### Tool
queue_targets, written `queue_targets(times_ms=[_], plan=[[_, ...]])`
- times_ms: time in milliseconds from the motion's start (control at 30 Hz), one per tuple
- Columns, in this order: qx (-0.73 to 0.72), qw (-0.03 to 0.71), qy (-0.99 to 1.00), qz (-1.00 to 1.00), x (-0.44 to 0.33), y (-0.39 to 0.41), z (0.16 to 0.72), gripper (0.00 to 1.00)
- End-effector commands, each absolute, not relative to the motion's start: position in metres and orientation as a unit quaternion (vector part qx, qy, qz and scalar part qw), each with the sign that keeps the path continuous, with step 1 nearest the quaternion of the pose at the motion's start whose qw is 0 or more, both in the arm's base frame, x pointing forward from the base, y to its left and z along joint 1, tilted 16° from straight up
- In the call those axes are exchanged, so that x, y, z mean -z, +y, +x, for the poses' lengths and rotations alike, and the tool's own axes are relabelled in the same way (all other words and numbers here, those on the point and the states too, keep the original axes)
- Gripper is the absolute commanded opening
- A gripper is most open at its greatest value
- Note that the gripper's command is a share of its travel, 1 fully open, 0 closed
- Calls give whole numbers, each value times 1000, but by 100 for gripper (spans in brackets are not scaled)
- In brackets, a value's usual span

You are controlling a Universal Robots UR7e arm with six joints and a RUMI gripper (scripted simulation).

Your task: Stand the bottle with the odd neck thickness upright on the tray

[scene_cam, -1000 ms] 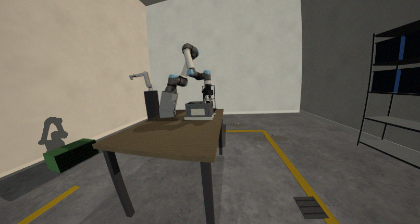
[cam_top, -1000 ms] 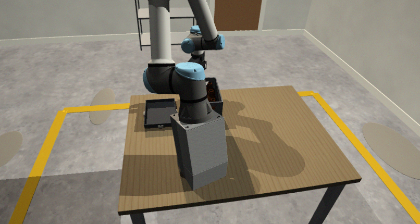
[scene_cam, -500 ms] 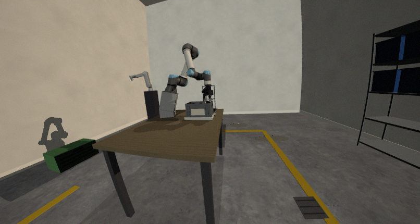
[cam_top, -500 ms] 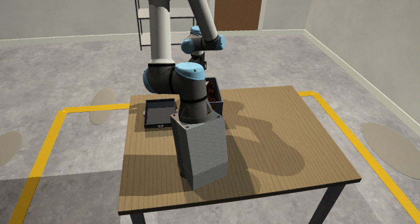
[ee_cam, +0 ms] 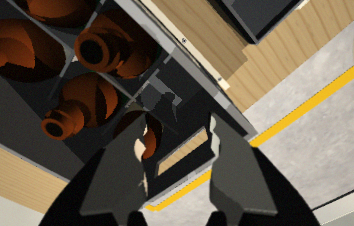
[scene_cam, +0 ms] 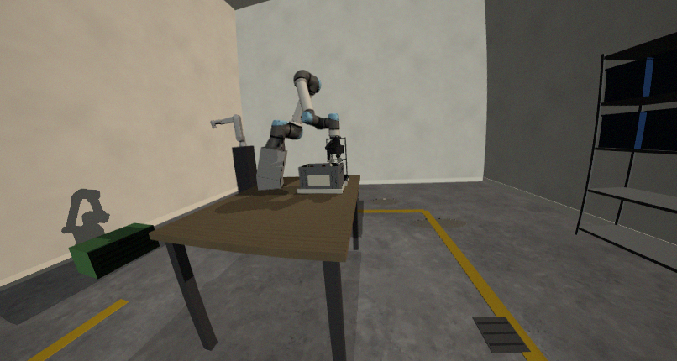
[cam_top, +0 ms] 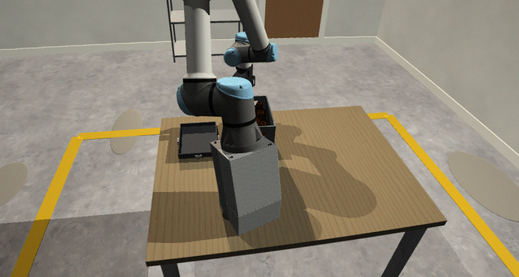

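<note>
The crate (cam_top: 270,133) (scene_cam: 337,180) (ee_cam: 164,45) holds five brown bottles. In the wrist view, one bottle (ee_cam: 117,45) stands by the long wall, a second (ee_cam: 92,100) is nearer the opposite wall, and a third (ee_cam: 9,47) is at the left. Another bottle (ee_cam: 52,7) is cut off by the top edge. The fifth bottle (ee_cam: 151,142) is partly hidden behind the left finger. I cannot tell which neck differs. My gripper (ee_cam: 178,113) (scene_cam: 335,160) is part open, pointing down above the crate's end, with nothing between its fingers. The black tray (cam_top: 198,153) (ee_cam: 272,15) holds no bottle.
The tray lies left of the crate in the top view, partly behind the arm's base (cam_top: 250,187). A pale base edge (scene_cam: 319,191) shows under the crate. The crate stands near the table's (cam_top: 344,136) back edge. Low dividers (ee_cam: 69,55) split the crate into compartments.
</note>
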State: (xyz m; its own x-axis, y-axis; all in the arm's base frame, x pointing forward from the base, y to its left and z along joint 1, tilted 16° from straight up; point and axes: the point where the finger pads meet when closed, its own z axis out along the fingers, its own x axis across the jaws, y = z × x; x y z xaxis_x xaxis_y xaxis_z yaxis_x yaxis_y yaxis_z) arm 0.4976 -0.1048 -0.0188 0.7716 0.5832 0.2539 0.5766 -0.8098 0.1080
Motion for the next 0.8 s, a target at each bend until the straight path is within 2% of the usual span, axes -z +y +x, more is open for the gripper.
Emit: queue_targets(times_ms=[0,467,500,767], plan=[[-139,12,308,941,18,-105,498,38],[-139,12,308,941,18,-105,498,38],[-139,12,308,941,18,-105,498,0],[-139,12,308,941,18,-105,498,0]])
